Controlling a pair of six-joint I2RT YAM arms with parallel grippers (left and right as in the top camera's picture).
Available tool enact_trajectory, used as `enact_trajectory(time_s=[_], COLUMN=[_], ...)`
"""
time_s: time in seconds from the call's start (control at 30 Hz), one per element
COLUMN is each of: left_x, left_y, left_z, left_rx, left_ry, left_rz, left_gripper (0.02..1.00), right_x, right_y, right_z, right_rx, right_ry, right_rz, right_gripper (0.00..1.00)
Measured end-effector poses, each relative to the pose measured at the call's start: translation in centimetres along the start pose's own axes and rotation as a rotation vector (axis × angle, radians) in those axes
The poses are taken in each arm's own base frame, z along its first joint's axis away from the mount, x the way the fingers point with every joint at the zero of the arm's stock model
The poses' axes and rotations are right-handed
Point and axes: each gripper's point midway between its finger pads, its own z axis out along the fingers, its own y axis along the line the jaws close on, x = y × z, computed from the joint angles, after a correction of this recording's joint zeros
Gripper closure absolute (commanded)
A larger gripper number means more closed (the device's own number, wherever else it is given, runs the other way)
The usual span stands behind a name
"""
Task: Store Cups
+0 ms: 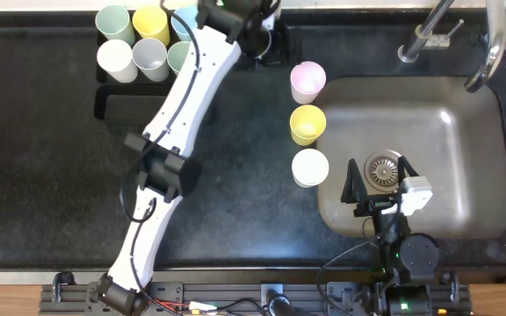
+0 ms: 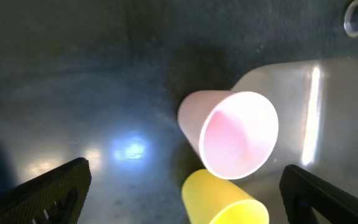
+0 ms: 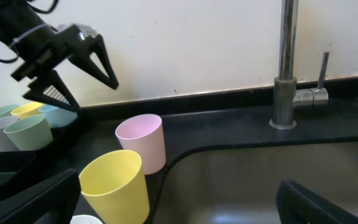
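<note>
Hovering above the far-left corner of the sink (image 1: 464,114), the left gripper (image 3: 92,92) has its fingers spread wide with nothing between them. The pink cup (image 2: 229,134) stands upright just below it, on the counter (image 1: 42,175) against the sink's left rim.

The yellow cup (image 1: 307,125) is next along that rim, very close to the pink one; whether they touch, I cannot tell. The white cup (image 1: 310,167) follows, nearest the sink's front-left corner. All three are mouth up.

The right gripper (image 1: 378,180) hangs over the sink basin beside the drain (image 1: 381,167), fingers apart and empty.

The black rack (image 1: 112,101) sits well to the left of the sink, level with its back edge. Six cups stand in it, mouths up.

Judgement: the step in hand is the approach to the pink cup, the first of three left to store. By count, about two thirds of the task is done.

The next move calls for lowering the left gripper until its fingers straddle the pink cup's wall near the rim. It then closes, lifts straight up clear of the yellow neighbour, and carries the cup away from the sink to the rack.

Risk: a finger may clip the yellow cup on the way down.
</note>
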Motion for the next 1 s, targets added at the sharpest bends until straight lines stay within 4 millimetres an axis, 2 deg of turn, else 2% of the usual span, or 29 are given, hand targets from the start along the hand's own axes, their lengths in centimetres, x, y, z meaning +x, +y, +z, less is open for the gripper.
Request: enact_trajectory(time_s=[0.23,0.47,0.6,0.8,0.93,1.0], left_x=[1.9,2.3,2.8,3.3,3.2,3.1], left_y=[-0.7,-0.8,-0.2,1.1,1.5,1.6], left_z=[2.9,3.6,4.2,6.4,6.6,6.6], left_rx=[-0.017,-0.024,-0.043,-0.088,-0.109,-0.115], left_ry=[0.064,0.077,0.101,0.130,0.123,0.120], left_rz=[0.010,0.006,-0.010,-0.025,-0.024,-0.024], left_gripper=[0.018,0.018,0.018,0.018,0.018,0.073], right_x=[0.0,0.0,0.0,0.0,0.0,0.0], right_y=[0.0,0.0,0.0,0.0,0.0,0.0], right_z=[0.0,0.0,0.0,0.0,0.0,0.0], right_rx=[0.000,0.000,0.000,0.000,0.000,0.000], right_ry=[0.000,0.000,0.000,0.000,0.000,0.000], right_rz=[0.000,0.000,0.000,0.000,0.000,0.000], right_gripper=[0.001,0.003,0.005,0.003,0.005,0.003])
